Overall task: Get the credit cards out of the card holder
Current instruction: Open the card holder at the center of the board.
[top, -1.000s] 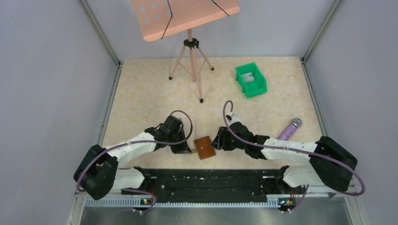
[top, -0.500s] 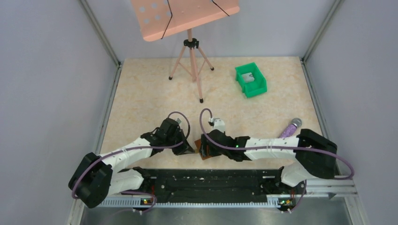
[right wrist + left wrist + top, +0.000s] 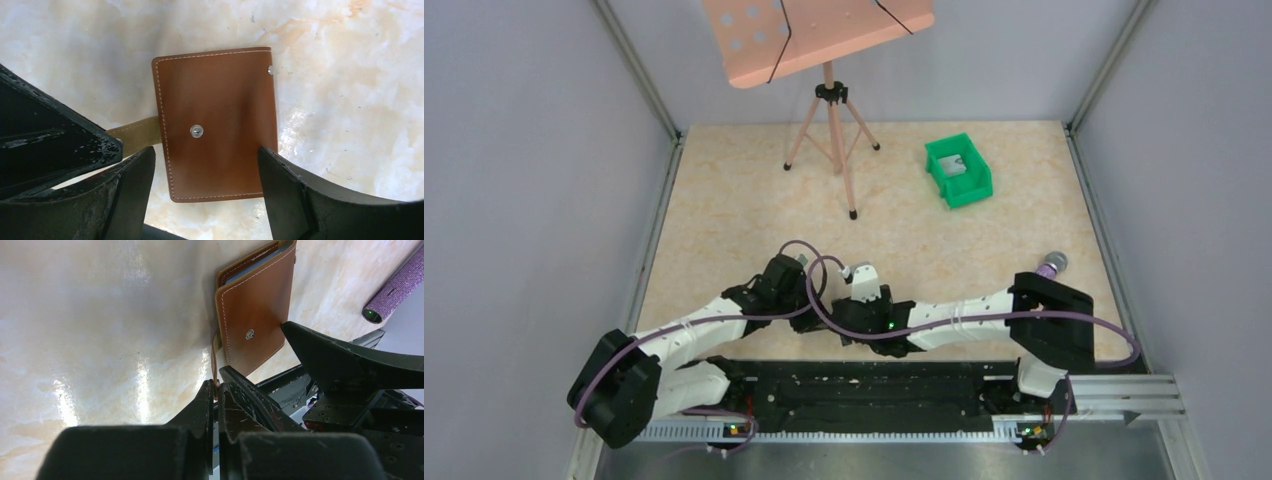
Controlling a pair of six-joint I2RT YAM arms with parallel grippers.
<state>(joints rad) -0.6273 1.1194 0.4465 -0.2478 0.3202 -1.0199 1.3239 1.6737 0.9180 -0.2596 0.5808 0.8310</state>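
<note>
Jaws and wrists (image 3: 861, 308) cover the card holder (image 3: 220, 100) from above, and its shut cover conceals any credit cards. We see the left gripper (image 3: 215, 390) pinching its side tab (image 3: 135, 137), the right gripper (image 3: 205, 157) spread wide astride it on the table (image 3: 350, 100).

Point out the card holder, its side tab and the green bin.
card holder (image 3: 225, 100), right wrist view, brown outer cover.
side tab (image 3: 140, 136), right wrist view, strip's middle.
green bin (image 3: 970, 190), top external view, near wall.

Plain grey walls (image 3: 534, 150) enclose a beige marbled table (image 3: 734, 200); a pink perforated stand (image 3: 814, 30) on a tripod rises at the back
</note>
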